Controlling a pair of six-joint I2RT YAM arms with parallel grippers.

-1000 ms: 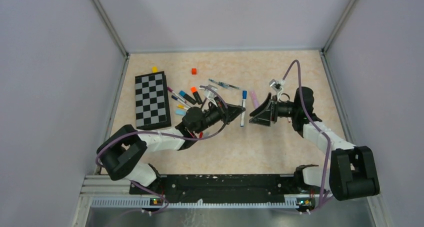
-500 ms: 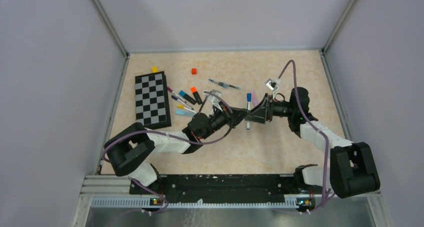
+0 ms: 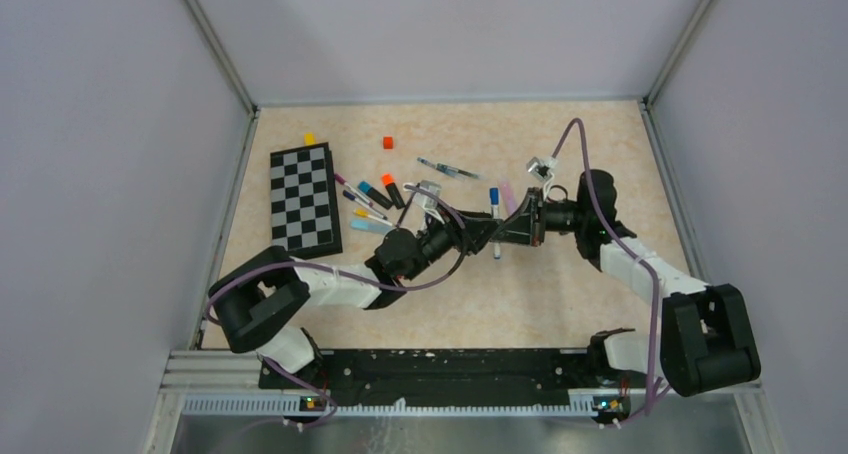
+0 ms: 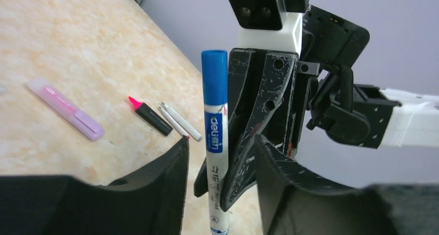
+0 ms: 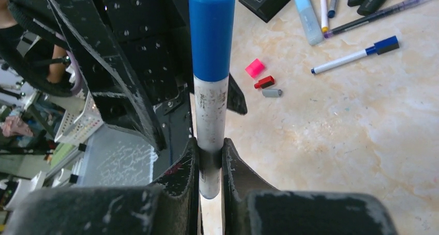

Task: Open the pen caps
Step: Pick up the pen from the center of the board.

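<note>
Progress check: early-to-middle, I'd say. Right gripper [image 5: 209, 157] is clamped tight on the near end of the marker [image 5: 210, 111], which sticks straight out past its fingertips, up off the table [image 5: 336, 142]. It looks well used, with a scuffed, grubby white barrel. The blue cap [image 5: 211, 33] at the far end is fully seated, so this one isn't opened yet. Left gripper [image 4: 218, 144] faces it, jaws parted either side of the barrel, gripping nothing. Beyond the tips a pink cap [image 5: 254, 68], red cap [image 5: 264, 82] and grey cap [image 5: 272, 92] lie loose, so a few are done. Further out a blue-capped pen [image 5: 357, 55] waits.
</note>
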